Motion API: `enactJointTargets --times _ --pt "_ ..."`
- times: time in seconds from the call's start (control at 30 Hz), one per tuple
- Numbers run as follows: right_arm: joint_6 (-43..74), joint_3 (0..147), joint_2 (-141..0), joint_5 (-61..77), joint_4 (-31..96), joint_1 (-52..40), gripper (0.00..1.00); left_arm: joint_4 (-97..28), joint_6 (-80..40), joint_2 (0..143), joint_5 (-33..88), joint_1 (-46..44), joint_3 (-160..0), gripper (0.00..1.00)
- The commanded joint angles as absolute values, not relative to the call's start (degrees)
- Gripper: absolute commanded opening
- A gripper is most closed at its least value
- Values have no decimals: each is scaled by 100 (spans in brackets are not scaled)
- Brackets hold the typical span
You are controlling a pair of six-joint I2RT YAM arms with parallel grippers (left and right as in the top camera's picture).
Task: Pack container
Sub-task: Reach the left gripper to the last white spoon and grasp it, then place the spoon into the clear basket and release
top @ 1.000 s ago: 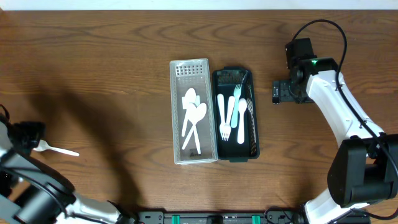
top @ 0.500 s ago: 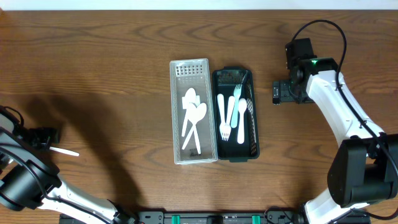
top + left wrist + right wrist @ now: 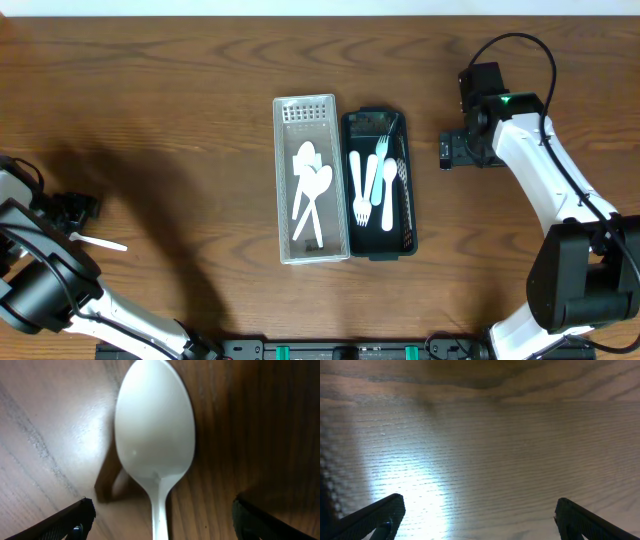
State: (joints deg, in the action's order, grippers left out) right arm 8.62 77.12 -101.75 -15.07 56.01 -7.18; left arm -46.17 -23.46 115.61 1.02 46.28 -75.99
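A white plastic spoon (image 3: 98,241) lies on the wooden table at the far left; it fills the left wrist view (image 3: 155,445), bowl up, handle running down between the fingers. My left gripper (image 3: 76,214) (image 3: 160,520) is open and straddles the spoon's handle without touching it. A clear container (image 3: 311,180) holds white spoons. A dark container (image 3: 378,183) beside it holds white and pale blue cutlery. My right gripper (image 3: 445,152) (image 3: 480,520) is open and empty over bare table, to the right of the dark container.
The two containers stand side by side in the middle of the table. The table's left edge is close to the spoon and my left arm.
My left gripper has moved down and a little right over the spoon's bowl end. The spoon has not moved. The right arm is still.
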Motion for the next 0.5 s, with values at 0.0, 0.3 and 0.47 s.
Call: enactJointTargets --times 0.0,0.3,0.47 --pt "801 7811 -10103 -1653 5618 -670 99 -4462 -2235 11799 89 4587 -7155 90" --pt "801 7811 -10103 -1653 5618 -670 99 -4237 -2303 11799 89 4587 -6705 79" --pt "801 7811 -10103 -1651 5634 -670 99 -4292 -2300 11799 89 4589 -6705 56"
